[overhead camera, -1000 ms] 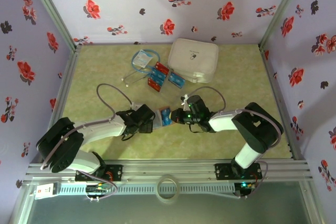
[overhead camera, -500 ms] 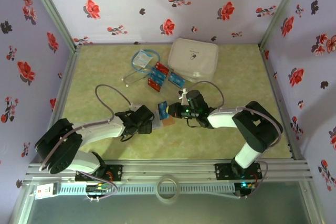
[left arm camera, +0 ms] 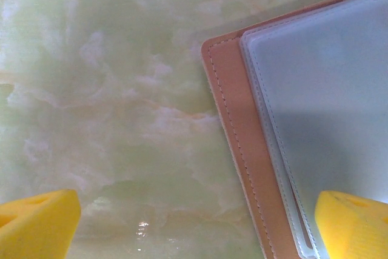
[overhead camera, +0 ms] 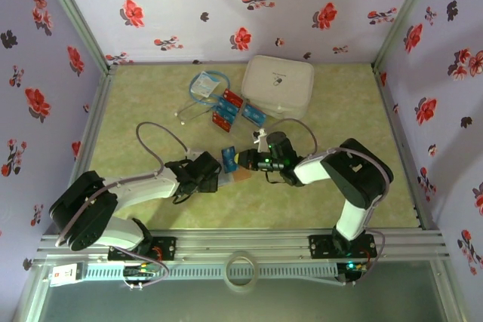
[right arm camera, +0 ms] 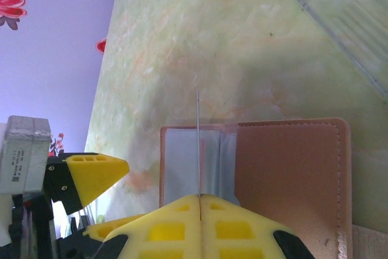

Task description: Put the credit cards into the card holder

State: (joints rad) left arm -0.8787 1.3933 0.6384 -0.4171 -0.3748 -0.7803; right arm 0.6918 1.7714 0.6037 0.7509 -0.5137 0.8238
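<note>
2 white-black arms [overhead camera: 143,185] carry grey cables [overhead camera: 139,133] and yellow fingers [left arm camera: 39,222].

A white zip case [overhead camera: 277,85] sits near a bagged blue cable [overhead camera: 205,86].

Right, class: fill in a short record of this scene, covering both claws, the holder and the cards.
Card holder: flat tan-brown folder, lying open, grey-blue inside up
Right claw: shut on a thin blue rectangular card, edge-on above the holder
Left claw: open, one yellow finger over the holder's sleeve
Loose cards: red and blue cards beside the white zip case
</note>
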